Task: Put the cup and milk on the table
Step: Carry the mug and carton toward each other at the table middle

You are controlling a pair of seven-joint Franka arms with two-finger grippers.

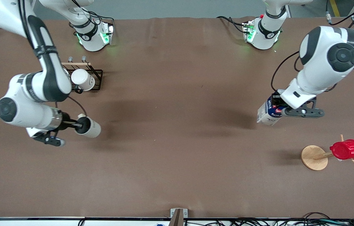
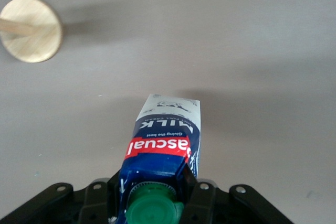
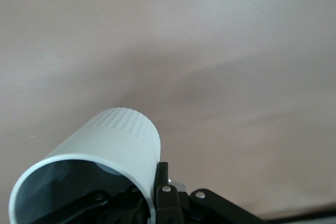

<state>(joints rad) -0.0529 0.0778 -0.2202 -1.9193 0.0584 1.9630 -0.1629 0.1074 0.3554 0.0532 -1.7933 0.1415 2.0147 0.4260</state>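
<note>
Left end effector (image 1: 277,108): clamped on the milk (image 1: 268,113) near its green cap, carton tilted, hanging over the counter (image 1: 177,125) toward the left arm's end.
Right end effector (image 1: 76,124): pinching the cup (image 1: 88,126) by its rim, one finger inside, cup roughly upright over the counter at the right arm's end.
Red cup (image 1: 347,149): on a wooden stand, nearer the front camera than the milk.

Robot lab, covered table (image 1: 177,157), bolted arm bases (image 1: 93,37)
</note>
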